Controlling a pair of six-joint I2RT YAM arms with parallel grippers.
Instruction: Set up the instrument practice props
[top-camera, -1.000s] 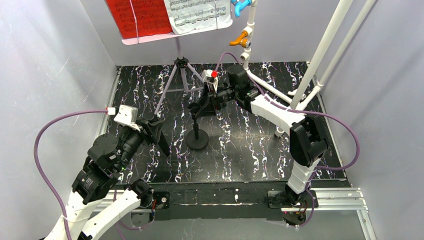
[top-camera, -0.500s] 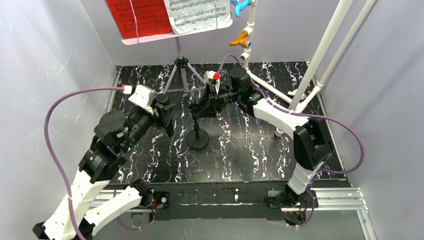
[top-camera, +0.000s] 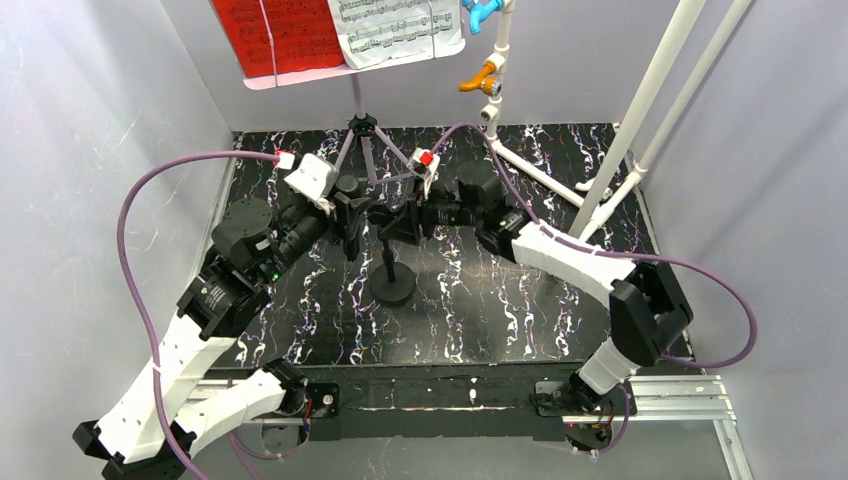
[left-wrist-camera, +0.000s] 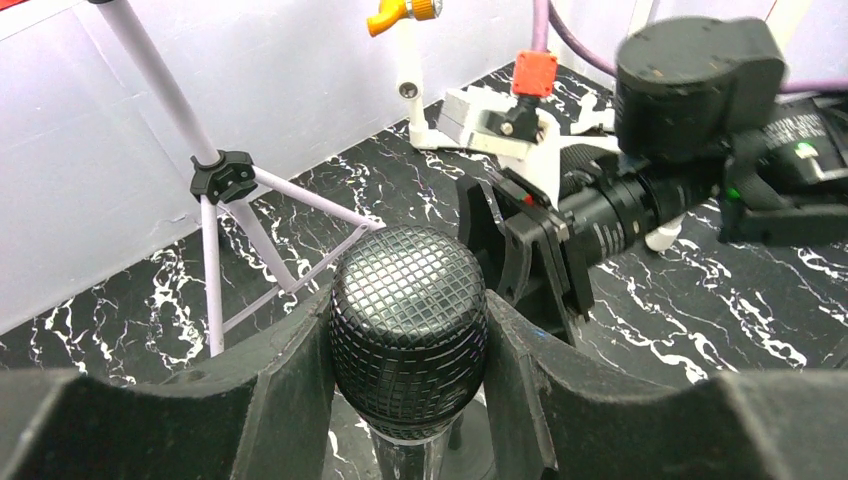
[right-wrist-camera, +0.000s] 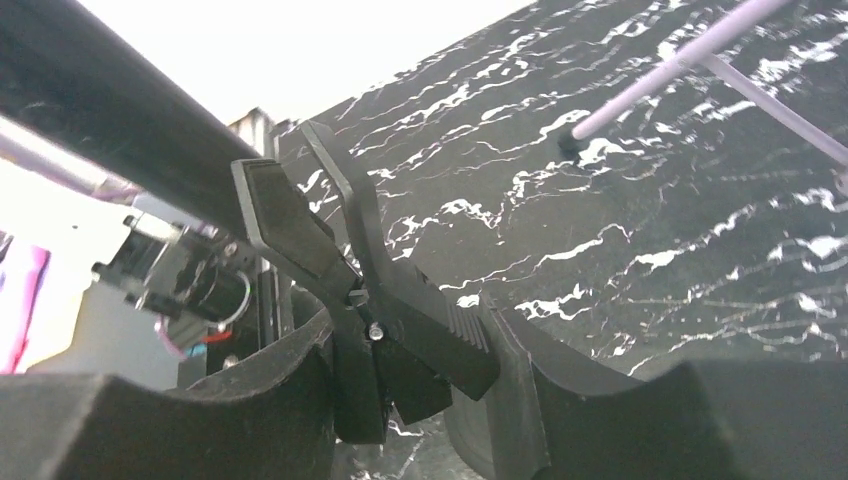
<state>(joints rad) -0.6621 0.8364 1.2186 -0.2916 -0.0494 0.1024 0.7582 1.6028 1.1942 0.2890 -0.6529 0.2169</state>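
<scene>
Beyond my claws on the bench (top-camera: 500, 300), the lilac music stand (top-camera: 361, 126) stands upright. My right claw (right-wrist-camera: 410, 350) pinches the microphone stand (top-camera: 389, 265) near its top. The microphone (left-wrist-camera: 405, 270) lies lengthwise between my claws, its head inside my left claw (left-wrist-camera: 408, 320). That one squeezes the head.

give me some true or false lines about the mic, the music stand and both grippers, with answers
1. The microphone head sits between the fingers of the left gripper. True.
2. The lilac music stand lies flat on the table. False: it stands upright on its tripod legs.
3. In the top view the red sheet hangs left of the white sheet. True.
4. The orange tap is fixed to the music stand. False: it is on the white pipe frame.
5. The right gripper is open and holds nothing. False: it is shut on a black clip.
</scene>
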